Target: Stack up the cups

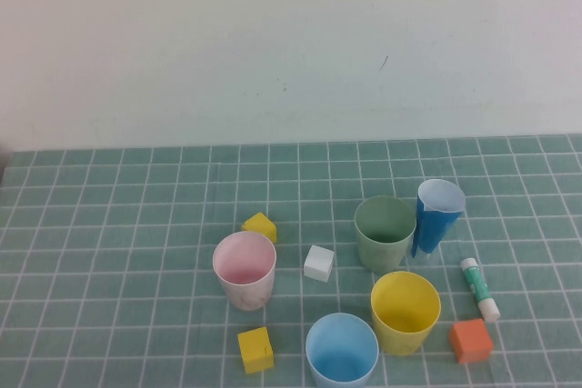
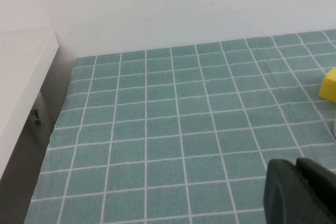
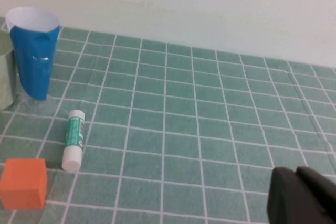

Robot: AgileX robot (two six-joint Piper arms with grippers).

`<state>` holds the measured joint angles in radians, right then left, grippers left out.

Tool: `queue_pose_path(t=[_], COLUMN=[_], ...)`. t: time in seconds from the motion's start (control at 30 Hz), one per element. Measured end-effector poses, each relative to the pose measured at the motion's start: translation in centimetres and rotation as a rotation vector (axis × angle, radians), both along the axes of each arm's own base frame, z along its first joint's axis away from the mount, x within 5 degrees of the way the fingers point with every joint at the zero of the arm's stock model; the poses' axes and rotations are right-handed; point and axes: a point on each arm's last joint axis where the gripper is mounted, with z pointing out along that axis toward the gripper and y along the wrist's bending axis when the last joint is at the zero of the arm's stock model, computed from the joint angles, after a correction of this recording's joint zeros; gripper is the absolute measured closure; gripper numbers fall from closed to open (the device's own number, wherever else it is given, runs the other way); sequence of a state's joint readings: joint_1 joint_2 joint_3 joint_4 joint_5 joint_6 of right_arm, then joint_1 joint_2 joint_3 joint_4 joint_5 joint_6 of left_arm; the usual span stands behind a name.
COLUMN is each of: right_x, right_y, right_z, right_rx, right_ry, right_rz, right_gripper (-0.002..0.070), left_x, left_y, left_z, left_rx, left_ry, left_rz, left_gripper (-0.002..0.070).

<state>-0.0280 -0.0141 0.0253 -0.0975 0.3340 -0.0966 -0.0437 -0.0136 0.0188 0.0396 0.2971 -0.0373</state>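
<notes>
High view showed five cups, all of them standing upright on the green checked cloth point(image 1: 109, 224), none stacked. The pink cup point(image 1: 245, 268) stood left of centre, the sage green cup point(image 1: 386, 232) farther back to the right, the yellow cup point(image 1: 406, 311) in front of the green one, and the light blue cup point(image 1: 342, 350) at the near edge between pink and yellow. A narrower dark-blue cup point(image 1: 436, 215) with a white inside stood upright just right of the green cup. A white cube point(image 1: 318, 263) sat between the pink and green cups, one yellow cube point(image 1: 259, 226) just behind the pink cup and another yellow cube point(image 1: 255, 350) in front of it. An orange cube point(image 1: 471, 340) lay right of the yellow cup, with a green-and-white glue stick point(image 1: 479, 288) just behind it.

Neither of my arms reached into that view. My left gripper point(image 2: 300, 192) hung over bare cloth to the left, fingers pressed together, holding nothing. My right gripper point(image 3: 302, 198) hung over bare cloth to the right of the glue stick, likewise pressed together and empty.
</notes>
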Motion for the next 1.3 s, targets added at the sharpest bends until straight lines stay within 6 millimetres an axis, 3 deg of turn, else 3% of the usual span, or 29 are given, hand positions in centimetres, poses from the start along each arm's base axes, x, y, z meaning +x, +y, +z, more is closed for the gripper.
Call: queue_pose_path(t=[0.2,0.3,0.63,0.9,1.0,1.07,1.3], right_x=[0.1,0.2,0.2,-0.7,-0.9,-0.9,-1.2], right_y=[0.0,0.1,0.4,0.5,0.5,0.5,0.4], right_z=[0.2,0.7,5.0,7.2,7.5,7.6,10.3], right_rx=[-0.001,-0.003,-0.083,-0.008,-0.048,-0.089,-0.176], right_ry=[-0.028,-0.089,-0.56,-0.824,-0.862,-0.866,-0.667], right_rz=[0.002,0.008,0.049,0.06,0.056,0.051,0.035], right_gripper=[0.0679,0.0679,0.0679,0.0679,0.0679,0.0679,0.0679], left_x=[0.1,0.3,-0.4,-2.0,-1.9,-1.4,-0.7], left_y=[0.0,-0.1,-0.2,-0.3,-0.3,-0.3,-0.1], left_z=[0.4,1.5,5.7,8.3,8.3,8.6,14.2], left_rx=[-0.011,-0.018,0.004,-0.046,-0.109,-0.139,-0.158], left_ry=[-0.055,-0.168,-0.641,-0.985,-0.95,-0.82,-0.512], left_rz=[-0.003,-0.007,-0.027,-0.049,-0.06,-0.052,-0.012], left_gripper=[0.0678,0.0678,0.0678,0.0677,0.0677,0.0677,0.0677])
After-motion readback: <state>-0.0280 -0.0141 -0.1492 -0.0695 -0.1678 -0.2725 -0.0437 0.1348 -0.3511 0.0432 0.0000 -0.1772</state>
